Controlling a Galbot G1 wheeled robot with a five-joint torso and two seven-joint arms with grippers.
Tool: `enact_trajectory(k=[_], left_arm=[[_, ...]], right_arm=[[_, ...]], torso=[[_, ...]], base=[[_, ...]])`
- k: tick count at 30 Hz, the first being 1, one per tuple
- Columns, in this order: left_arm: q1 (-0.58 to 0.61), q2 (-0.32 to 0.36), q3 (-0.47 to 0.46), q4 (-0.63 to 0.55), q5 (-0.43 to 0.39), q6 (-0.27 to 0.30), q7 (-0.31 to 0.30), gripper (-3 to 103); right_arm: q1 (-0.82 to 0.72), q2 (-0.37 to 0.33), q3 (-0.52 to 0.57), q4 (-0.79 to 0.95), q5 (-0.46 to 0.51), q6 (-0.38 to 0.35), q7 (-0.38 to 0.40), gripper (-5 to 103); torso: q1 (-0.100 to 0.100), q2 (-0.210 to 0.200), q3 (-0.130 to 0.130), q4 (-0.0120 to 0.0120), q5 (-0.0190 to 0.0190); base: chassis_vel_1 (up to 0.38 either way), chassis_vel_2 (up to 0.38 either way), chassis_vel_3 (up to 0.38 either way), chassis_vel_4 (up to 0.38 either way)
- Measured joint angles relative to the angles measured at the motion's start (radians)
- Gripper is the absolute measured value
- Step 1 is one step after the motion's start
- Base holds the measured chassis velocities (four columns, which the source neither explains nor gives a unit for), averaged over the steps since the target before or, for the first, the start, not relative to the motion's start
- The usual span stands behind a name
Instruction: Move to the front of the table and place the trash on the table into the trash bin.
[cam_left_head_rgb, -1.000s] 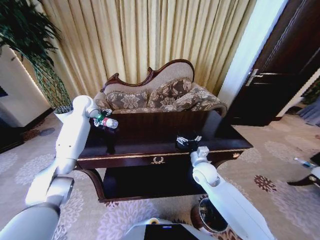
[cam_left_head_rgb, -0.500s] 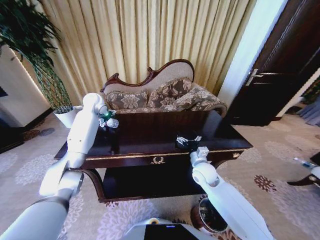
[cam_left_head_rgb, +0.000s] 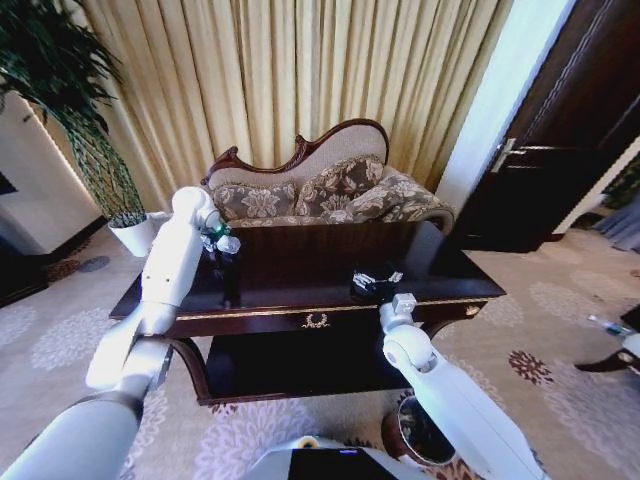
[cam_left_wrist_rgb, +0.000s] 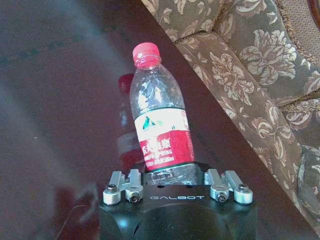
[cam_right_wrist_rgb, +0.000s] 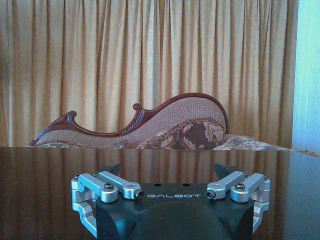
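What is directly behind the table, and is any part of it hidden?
Behind the table stands a floral sofa with a carved wooden back and patterned cushions, with gold curtains behind it. The tabletop covers the sofa's lower front and legs, so those cannot be seen.

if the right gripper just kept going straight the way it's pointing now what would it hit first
Probably nothing soon. The right gripper sits low at the front edge of the table, pointing across its bare glossy top. Straight ahead the way looks free up to the sofa beyond the far edge, though depth is hard to judge.
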Motion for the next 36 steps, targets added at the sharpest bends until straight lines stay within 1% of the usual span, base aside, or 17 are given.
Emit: enact_trajectory(k=[4, 8, 9, 10, 12, 15, 16, 18, 20, 21, 23, 24, 29, 30, 32, 34, 36], left_arm=[[-0.005, 0.001, 0.013, -0.005, 0.034, 0.011, 0.017, 42], [0.017, 0.029, 0.030, -0.049, 0.113, 0.053, 0.097, 36], [0.045, 0.057, 0.032, -0.093, 0.145, 0.079, 0.158, 32], [0.159, 0.147, 0.033, -0.238, 0.308, 0.118, 0.417, 31], [0.190, 0.172, 0.036, -0.274, 0.349, 0.122, 0.473, 31], [0.320, 0.266, 0.028, -0.398, 0.568, 0.118, 0.714, 31], [0.320, 0.266, 0.028, -0.398, 0.568, 0.118, 0.714, 31], [0.401, 0.324, 0.000, -0.458, 0.773, 0.063, 0.938, 31], [0.450, 0.361, -0.020, -0.491, 0.914, -0.008, 1.090, 31], [0.450, 0.361, -0.020, -0.491, 0.914, -0.008, 1.090, 31], [0.504, 0.405, -0.057, -0.516, 1.074, -0.138, 1.316, 31], [0.504, 0.405, -0.057, -0.516, 1.074, -0.138, 1.316, 31], [0.559, 0.445, -0.098, -0.554, 1.098, -0.228, 1.499, 31], [0.598, 0.469, -0.121, -0.592, 1.064, -0.255, 1.607, 31], [0.615, 0.481, -0.130, -0.607, 1.056, -0.269, 1.663, 31], [0.665, 0.517, -0.149, -0.642, 1.061, -0.332, 1.832, 31], [0.685, 0.530, -0.155, -0.660, 1.071, -0.354, 1.871, 31]], right_arm=[[0.000, -0.004, 0.004, 0.000, 0.002, 0.000, 0.001, 100], [-0.001, -0.005, 0.010, 0.004, 0.004, 0.000, 0.005, 100], [-0.003, -0.005, 0.015, 0.006, 0.006, -0.001, 0.006, 100], [-0.003, -0.006, 0.021, 0.009, 0.010, -0.003, 0.008, 100], [-0.003, -0.006, 0.021, 0.010, 0.011, -0.004, 0.009, 100], [0.001, -0.009, 0.020, 0.025, 0.029, -0.016, 0.017, 100], [0.001, -0.009, 0.020, 0.025, 0.029, -0.016, 0.017, 100], [0.001, -0.018, 0.020, 0.042, 0.048, -0.026, 0.026, 100], [0.001, -0.023, 0.020, 0.055, 0.062, -0.030, 0.030, 100], [0.001, -0.023, 0.020, 0.055, 0.062, -0.030, 0.030, 100], [0.001, -0.029, 0.020, 0.090, 0.113, -0.045, 0.049, 100], [0.001, -0.029, 0.020, 0.090, 0.113, -0.045, 0.049, 100], [0.001, -0.036, 0.020, 0.145, 0.201, -0.067, 0.067, 100], [0.001, -0.052, 0.018, 0.179, 0.255, -0.072, 0.072, 100], [0.001, -0.065, 0.019, 0.195, 0.288, -0.074, 0.072, 100], [0.009, -0.110, 0.027, 0.264, 0.451, -0.077, 0.080, 100], [0.017, -0.132, 0.031, 0.296, 0.507, -0.078, 0.082, 100]], torso=[[0.000, 0.000, 0.000, -0.0002, -0.0003], [0.000, 0.000, 0.000, -0.0006, 0.0003], [0.000, 0.000, 0.000, -0.0004, 0.0001], [0.000, 0.000, 0.000, 0.0000, -0.0001], [0.000, 0.000, 0.000, 0.0003, -0.0002], [0.000, 0.000, 0.000, 0.0001, -0.0001], [0.000, 0.000, 0.000, 0.0001, -0.0001], [0.000, 0.000, 0.000, 0.0000, 0.0000], [0.000, 0.000, 0.000, 0.0003, 0.0000], [0.000, 0.000, 0.000, 0.0003, 0.0000], [0.000, 0.000, 0.000, -0.0002, 0.0002], [0.000, 0.000, 0.000, -0.0002, 0.0002], [0.000, 0.000, 0.000, -0.0002, 0.0002], [0.000, 0.000, 0.000, 0.0000, 0.0001], [0.000, 0.000, 0.000, -0.0001, 0.0002], [0.000, 0.000, 0.000, -0.0002, 0.0002], [0.000, 0.000, 0.000, 0.0000, 0.0001]], base=[[0.000, 0.000, 0.000, 0.000], [0.000, 0.000, 0.000, 0.000], [0.000, 0.000, 0.000, 0.000], [0.000, 0.000, 0.000, 0.000], [0.000, 0.000, 0.000, 0.000], [0.000, 0.000, 0.000, 0.000], [0.000, 0.000, 0.000, 0.000], [0.000, 0.000, 0.000, 0.000], [0.000, 0.000, 0.000, 0.000], [0.000, 0.000, 0.000, 0.000], [0.000, 0.000, 0.000, 0.000], [0.000, 0.000, 0.000, 0.000], [0.000, 0.000, 0.000, 0.000], [0.000, 0.000, 0.000, 0.000], [0.000, 0.000, 0.000, 0.000], [0.000, 0.000, 0.000, 0.000], [0.000, 0.000, 0.000, 0.000]])
